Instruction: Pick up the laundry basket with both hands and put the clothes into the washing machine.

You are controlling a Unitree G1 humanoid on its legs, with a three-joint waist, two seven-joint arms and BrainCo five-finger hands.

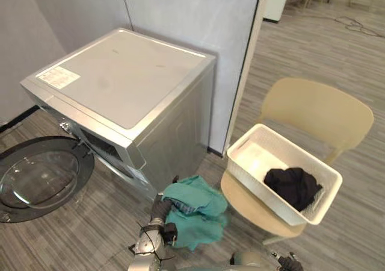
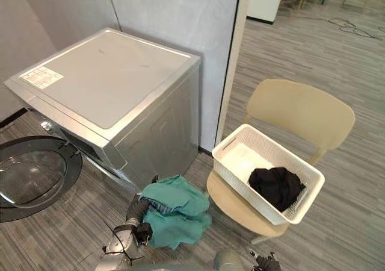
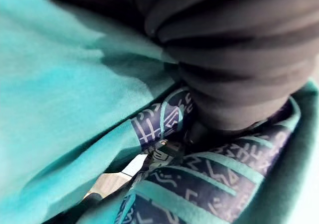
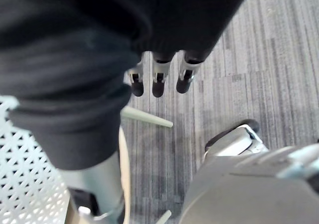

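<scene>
The white laundry basket (image 1: 264, 193) sits on a beige chair (image 1: 316, 111) at the right, with a black garment (image 1: 293, 185) in its near end. A teal garment (image 1: 195, 214) with a navy patterned band (image 3: 209, 184) hangs bunched over my left hand (image 1: 162, 205), low in front of the silver washing machine (image 1: 120, 78). The machine's round door (image 1: 39, 177) stands swung open at the left. My right hand (image 4: 158, 79) hangs beside the basket's lattice wall (image 4: 25, 184), fingers straight and holding nothing.
A grey partition wall (image 1: 198, 18) stands behind the machine and ends beside the chair. Striped grey floor (image 1: 355, 235) spreads around the chair, and a chair leg (image 4: 147, 117) slants just below my right hand.
</scene>
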